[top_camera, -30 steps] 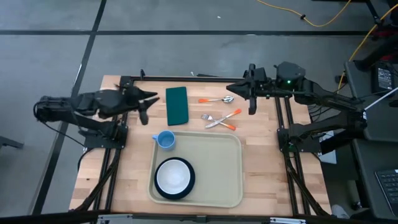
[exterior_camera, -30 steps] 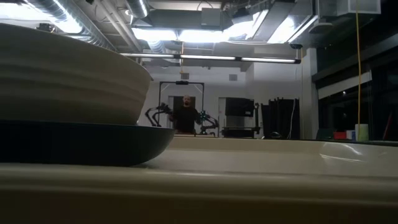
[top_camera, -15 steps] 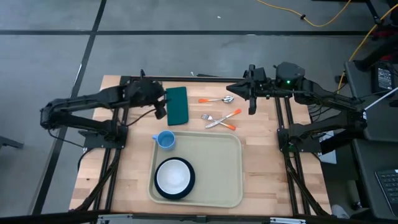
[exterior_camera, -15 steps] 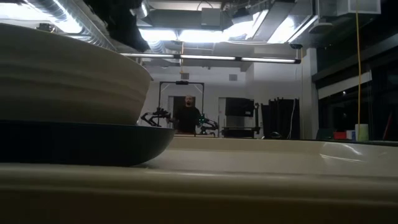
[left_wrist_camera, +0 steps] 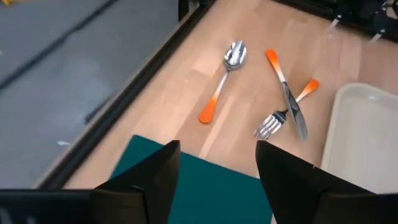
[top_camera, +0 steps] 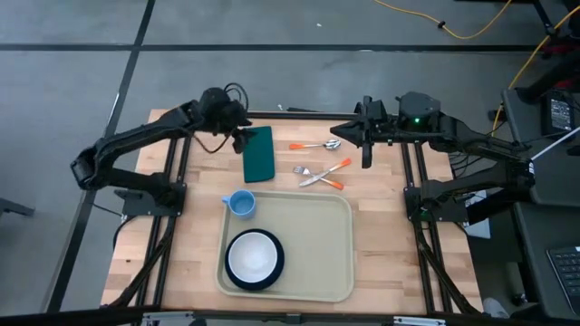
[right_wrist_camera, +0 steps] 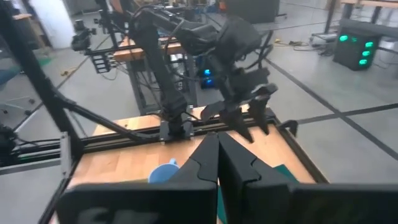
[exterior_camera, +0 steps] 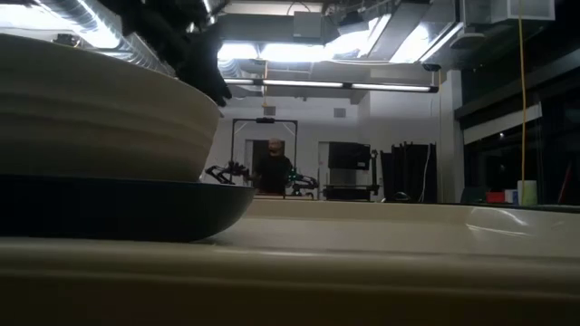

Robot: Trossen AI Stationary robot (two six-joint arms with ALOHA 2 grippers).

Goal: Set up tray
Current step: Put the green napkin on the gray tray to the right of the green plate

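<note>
Left claw [top_camera: 243,138], fingers spread, hovers over the green napkin [top_camera: 258,153]; a shallow pinch may only bunch the cloth.

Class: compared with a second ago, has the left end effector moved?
Yes. The left end effector has swung toward the green napkin, now over its far corner.
</note>
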